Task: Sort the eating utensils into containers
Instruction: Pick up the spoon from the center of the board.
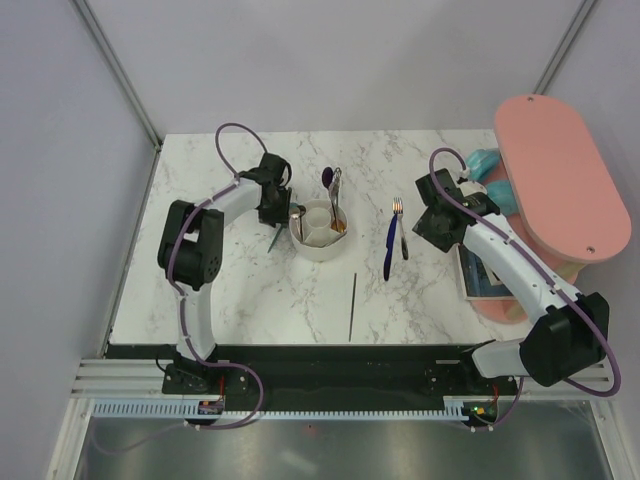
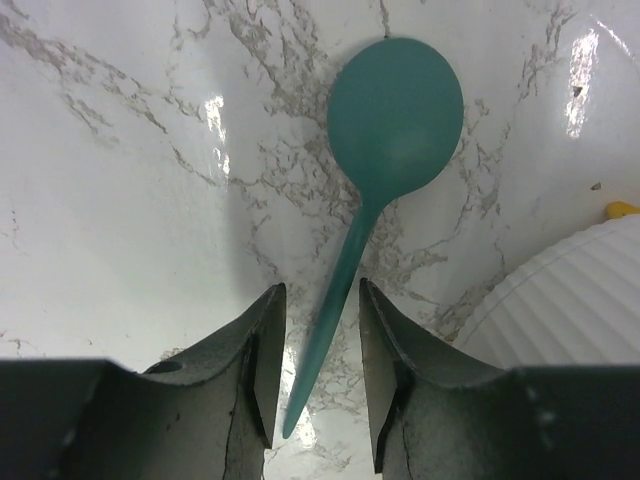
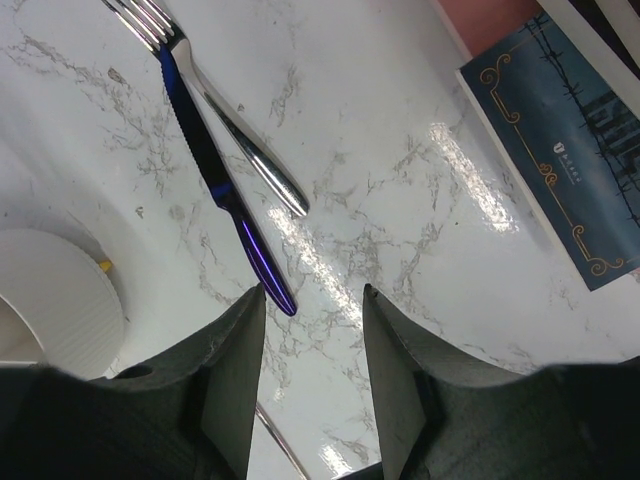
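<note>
The white round holder [image 1: 320, 232] stands mid-table with a purple spoon [image 1: 328, 178] and silver utensils [image 1: 337, 186] in it. My left gripper [image 1: 275, 222] is just left of it, low over the table. In the left wrist view it [image 2: 320, 300] is open, its jaws either side of the handle of a teal spoon [image 2: 395, 120] lying flat; the holder's ribbed wall [image 2: 570, 310] is at the right. My right gripper [image 1: 428, 232] is open and empty [image 3: 313, 300], beside a blue-handled knife [image 3: 215, 170] and a silver fork [image 3: 235, 125]. A thin stick [image 1: 352, 305] lies nearer the front.
A large pink oval board [image 1: 560, 180] stands at the right edge with a teal object [image 1: 485, 165] beside it. A dark blue booklet [image 3: 560, 150] lies under the right arm. The holder's edge [image 3: 50, 300] shows at the left of the right wrist view.
</note>
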Tool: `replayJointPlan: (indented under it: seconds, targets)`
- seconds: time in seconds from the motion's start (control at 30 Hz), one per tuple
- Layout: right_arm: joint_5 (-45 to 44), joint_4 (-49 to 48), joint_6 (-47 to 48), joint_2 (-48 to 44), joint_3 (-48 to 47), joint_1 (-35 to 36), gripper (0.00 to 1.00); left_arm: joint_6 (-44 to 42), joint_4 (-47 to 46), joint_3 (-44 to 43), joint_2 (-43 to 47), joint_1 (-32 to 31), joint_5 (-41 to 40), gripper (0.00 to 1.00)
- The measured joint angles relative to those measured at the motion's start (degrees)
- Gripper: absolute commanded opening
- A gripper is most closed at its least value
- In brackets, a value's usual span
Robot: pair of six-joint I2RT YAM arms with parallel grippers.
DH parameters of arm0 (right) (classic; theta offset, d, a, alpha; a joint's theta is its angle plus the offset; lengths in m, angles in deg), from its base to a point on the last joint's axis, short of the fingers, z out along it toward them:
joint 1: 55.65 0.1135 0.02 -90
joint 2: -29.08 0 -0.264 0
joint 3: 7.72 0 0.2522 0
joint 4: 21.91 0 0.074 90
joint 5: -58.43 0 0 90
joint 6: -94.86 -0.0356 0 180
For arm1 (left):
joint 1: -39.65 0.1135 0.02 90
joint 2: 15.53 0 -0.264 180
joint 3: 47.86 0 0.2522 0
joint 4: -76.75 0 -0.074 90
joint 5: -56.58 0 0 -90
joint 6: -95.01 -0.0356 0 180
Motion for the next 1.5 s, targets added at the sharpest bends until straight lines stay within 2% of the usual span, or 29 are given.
replayJointPlan:
  seconds: [0.43, 0.47, 0.5, 0.57, 0.93, 1.1, 1.3, 1.5]
  targets:
    - [2.0, -0.6, 1.7, 0.0, 2.2, -1.4, 0.50, -0.1, -0.1, -6.4, -4.3, -0.2, -0.5, 0.38]
    - [2.0, -0.7, 1.8, 0.0, 2.4, -1.5, 0.51, -0.1, -0.1, -6.6, -4.5, -0.2, -0.5, 0.34]
    - [2.3, -0.7, 1.9, 0.0, 2.6, -1.7, 0.50, -0.1, -0.2, -6.9, -4.7, -0.2, -0.5, 0.16]
    - [2.8, -0.7, 2.0, 0.0, 3.2, -2.1, 0.51, -0.2, -0.3, -7.1, -4.9, -0.1, -0.5, 0.02]
    - [5.6, -2.1, 2.4, 0.3, 3.7, -2.9, 0.50, -1.1, -0.5, -6.8, -4.6, -0.1, 0.1, 0.02]
    - [7.2, -4.7, 3.7, 1.6, 3.8, -2.9, 0.50, -0.1, 1.2, -3.7, -1.5, 0.1, 0.5, 0.02]
    - [8.7, -7.2, 4.3, 3.7, 4.9, -2.9, 0.50, 2.8, 3.4, 0.7, 8.9, 1.0, -0.1, 0.02]
    - [9.7, -8.5, 4.5, 5.2, 5.5, -2.9, 0.49, 3.7, 2.7, 1.2, 21.8, 1.5, 1.8, 0.02]
